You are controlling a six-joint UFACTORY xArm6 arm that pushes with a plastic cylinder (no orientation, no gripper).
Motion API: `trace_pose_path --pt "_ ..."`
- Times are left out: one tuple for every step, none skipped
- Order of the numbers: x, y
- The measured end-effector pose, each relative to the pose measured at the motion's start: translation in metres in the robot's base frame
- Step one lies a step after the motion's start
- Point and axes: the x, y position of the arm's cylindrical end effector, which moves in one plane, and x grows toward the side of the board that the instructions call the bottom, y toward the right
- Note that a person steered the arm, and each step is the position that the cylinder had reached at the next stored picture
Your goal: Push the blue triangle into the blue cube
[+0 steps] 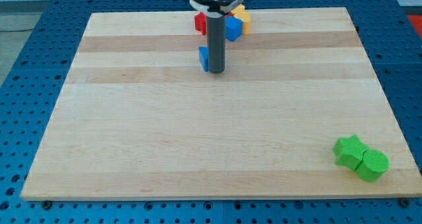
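Observation:
The blue triangle [204,58] lies on the wooden board [198,138] near the view's top centre, mostly hidden behind the dark rod. My tip [216,72] rests on the board right against the triangle's right and lower side. The blue cube [231,28] sits above and to the right of the triangle, apart from it, in a cluster at the board's top edge.
A red block [200,22] and a yellow block [241,16] flank the blue cube at the top edge. A green star-shaped block [348,150] and a green cylinder [373,165] touch each other near the board's bottom right corner.

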Motion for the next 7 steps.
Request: trace_pose_path --pt "0.013 -0.016" --pt "0.002 -0.023" --pt "-0.03 -0.015" --pt "-0.055 -0.006" --pt "-0.079 -0.006" --pt "-0.093 -0.006" --pt "-0.098 -0.006"
